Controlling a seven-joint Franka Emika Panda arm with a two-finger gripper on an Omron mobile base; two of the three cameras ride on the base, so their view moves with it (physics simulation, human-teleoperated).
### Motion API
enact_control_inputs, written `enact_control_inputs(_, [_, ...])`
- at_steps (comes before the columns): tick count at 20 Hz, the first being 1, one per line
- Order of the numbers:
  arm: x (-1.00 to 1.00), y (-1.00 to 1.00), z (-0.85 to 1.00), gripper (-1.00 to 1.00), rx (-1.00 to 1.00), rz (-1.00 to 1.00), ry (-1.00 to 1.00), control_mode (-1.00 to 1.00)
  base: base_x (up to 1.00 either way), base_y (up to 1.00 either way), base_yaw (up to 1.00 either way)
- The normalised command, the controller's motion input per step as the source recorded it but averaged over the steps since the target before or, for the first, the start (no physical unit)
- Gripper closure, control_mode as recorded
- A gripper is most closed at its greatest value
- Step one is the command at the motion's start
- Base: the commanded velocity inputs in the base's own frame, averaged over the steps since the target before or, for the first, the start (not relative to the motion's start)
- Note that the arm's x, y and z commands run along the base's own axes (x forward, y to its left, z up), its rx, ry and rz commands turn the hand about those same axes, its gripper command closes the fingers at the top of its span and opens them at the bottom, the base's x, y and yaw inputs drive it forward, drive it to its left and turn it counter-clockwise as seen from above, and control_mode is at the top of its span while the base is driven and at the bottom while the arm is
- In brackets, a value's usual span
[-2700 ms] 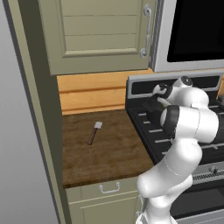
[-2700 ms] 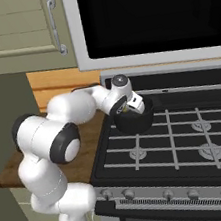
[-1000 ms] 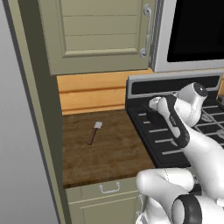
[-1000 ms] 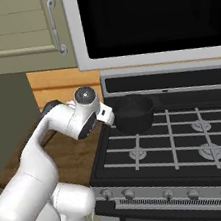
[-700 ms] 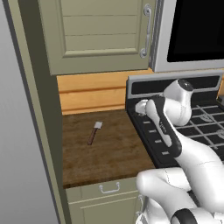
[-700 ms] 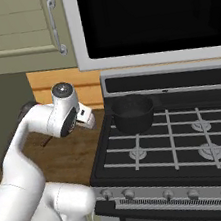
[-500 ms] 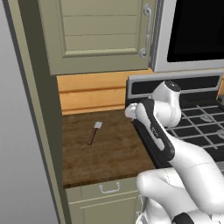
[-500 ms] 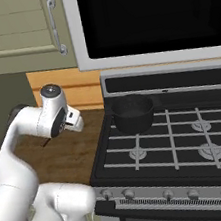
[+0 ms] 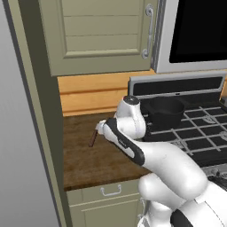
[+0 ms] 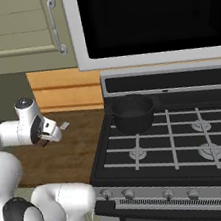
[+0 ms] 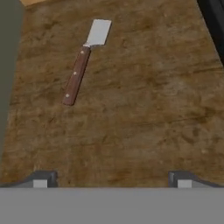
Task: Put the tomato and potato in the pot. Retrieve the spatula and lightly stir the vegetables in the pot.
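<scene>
The spatula (image 11: 80,67) lies flat on the wooden counter (image 11: 144,109), brown handle toward me and pale blade away. My gripper (image 11: 112,180) hangs open above the counter, short of the handle's near end and to its right, holding nothing. From the left base view the gripper (image 9: 100,130) hovers just right of the spatula (image 9: 92,138). From the right base view the spatula blade (image 10: 64,126) peeks out past the gripper (image 10: 47,139). The dark pot (image 10: 133,113) stands on the stove's back left burner. The tomato and potato are out of view.
The black stove (image 10: 188,140) with its grates borders the counter on the right. A tall grey-green cabinet side (image 9: 40,133) closes the counter's left end. An upper cabinet (image 9: 102,35) and a microwave (image 10: 153,14) hang overhead.
The arm has swung left from above the stove to over the wooden counter, bringing the hand down beside the spatula. The jaws stayed open. Spatula and pot have not moved.
</scene>
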Motion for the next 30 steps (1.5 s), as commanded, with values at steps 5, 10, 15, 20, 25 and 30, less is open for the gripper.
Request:
enact_control_inputs(5, [0.68,0.69,-0.34,-1.00,-0.05,0.00,0.16,-1.00,0.00,0.00,0.00])
enact_control_inputs(10, [0.68,0.47,-0.25,-1.00,-0.02,-0.03,0.17,-1.00,0.00,0.00,0.00])
enact_control_inputs(15, [0.52,0.44,-0.33,-1.00,-0.07,-0.08,0.15,-1.00,0.00,0.00,0.00])
enact_control_inputs(20, [0.37,0.19,-0.33,-1.00,-0.11,-0.15,0.10,-1.00,0.00,0.00,0.00])
enact_control_inputs(25, [0.23,0.00,-0.22,-1.00,-0.09,-0.13,0.01,-1.00,0.00,0.00,0.00])
enact_control_inputs(30, [0.02,-0.07,-0.35,-1.00,-0.03,-0.04,0.00,-1.00,0.00,0.00,0.00])
